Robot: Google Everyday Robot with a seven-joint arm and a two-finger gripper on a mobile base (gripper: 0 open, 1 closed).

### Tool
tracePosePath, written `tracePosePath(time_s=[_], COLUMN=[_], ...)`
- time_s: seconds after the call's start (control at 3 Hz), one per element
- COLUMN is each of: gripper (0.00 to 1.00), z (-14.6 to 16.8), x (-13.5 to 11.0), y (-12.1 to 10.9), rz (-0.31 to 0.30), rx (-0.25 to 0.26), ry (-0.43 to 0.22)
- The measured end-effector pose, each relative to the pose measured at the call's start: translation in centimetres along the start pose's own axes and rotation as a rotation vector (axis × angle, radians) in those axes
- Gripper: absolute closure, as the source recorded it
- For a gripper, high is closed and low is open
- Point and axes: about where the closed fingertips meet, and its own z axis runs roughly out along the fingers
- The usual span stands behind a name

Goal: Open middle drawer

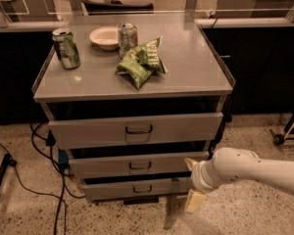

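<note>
Your gripper [191,181] hangs low by the cabinet's [196,67] right end, fingers spread wide, holding nothing. The middle drawer [103,166] is just left of it, 2nd of 3. Slide left to its small handle [139,166], line up, pinch, then pull straight out w/ no tilt.

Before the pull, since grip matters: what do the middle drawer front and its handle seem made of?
The middle drawer front looks like grey painted sheet metal, matte, with thin flat edges. Its handle seems a dark metal loop, though plastic is possible. The tool hangs right of it, open.
</note>
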Motion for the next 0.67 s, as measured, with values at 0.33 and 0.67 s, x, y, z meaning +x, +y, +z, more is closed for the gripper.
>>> tracePosePath(time_s=[0.33, 0.67], gripper=[0.0, 0.0], z=[0.47, 1.43], x=[0.56, 1.26], y=[0.22, -0.58], rz=[-0.012, -0.038], rx=[0.009, 0.06], ry=[-0.002, -0.005])
